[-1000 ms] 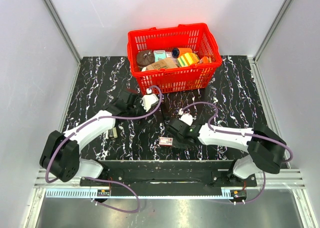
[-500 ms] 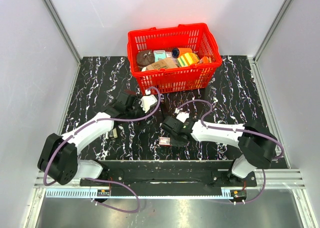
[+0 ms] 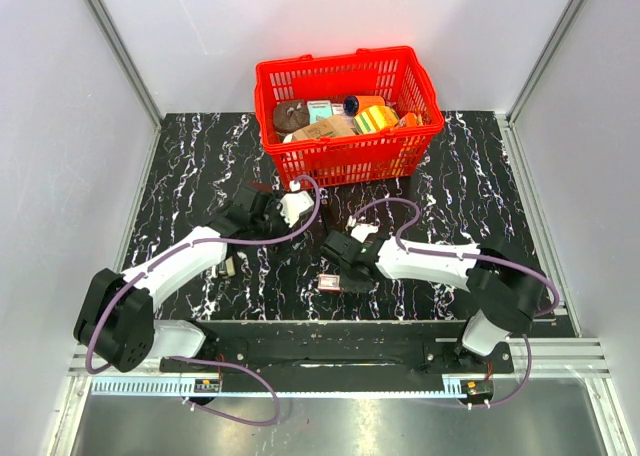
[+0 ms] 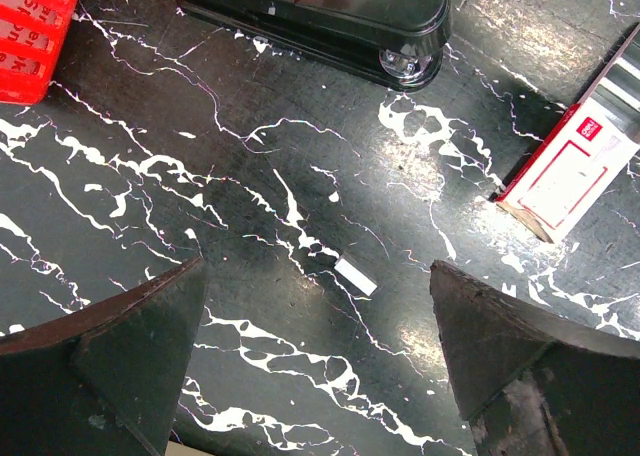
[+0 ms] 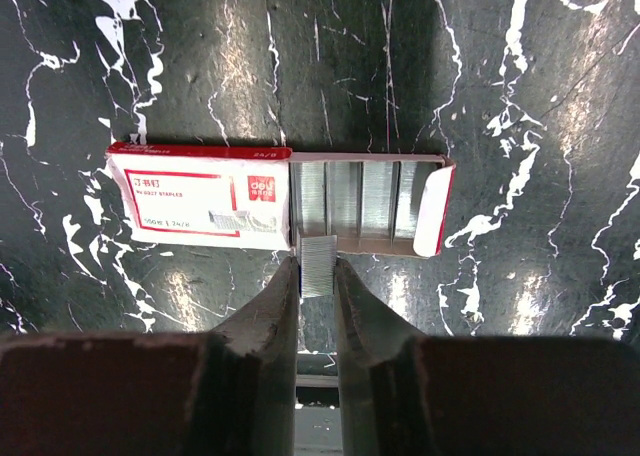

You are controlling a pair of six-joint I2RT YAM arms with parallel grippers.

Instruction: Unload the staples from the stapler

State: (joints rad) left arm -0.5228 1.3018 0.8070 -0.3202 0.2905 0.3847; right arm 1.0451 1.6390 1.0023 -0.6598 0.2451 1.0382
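Stapler (image 4: 330, 16): lies on the table (image 3: 190, 156) at 12 o'clock in the left wrist view, well apart from both grippers. You cannot tell from these views whether its magazine holds more staples.
Right gripper (image 5: 318, 276): pressed together on a staple strip (image 5: 319, 261), pinching it by its flat sides. The strip's far end touches the open tray of the staple box (image 5: 210, 201) at 12 o'clock.
Left gripper (image 4: 315, 286): spread wide, holding nothing, hovering over bare table.
Loose fragment (image 4: 355, 276): a small pale piece lies on the table below the left gripper, with the box at 2 o'clock from it.
Step, as judged: you are setting the removed strip into the box.
Risk, breakage: the strip looks brittle. A hard squeeze or a skewed push against the tray lip could snap it and scatter staples.
Risk, sliding: nothing holds the box. A forward push may shove it toward 12 o'clock rather than seat the strip.
Risk, oversight: you may miss the fragment against the white veining.
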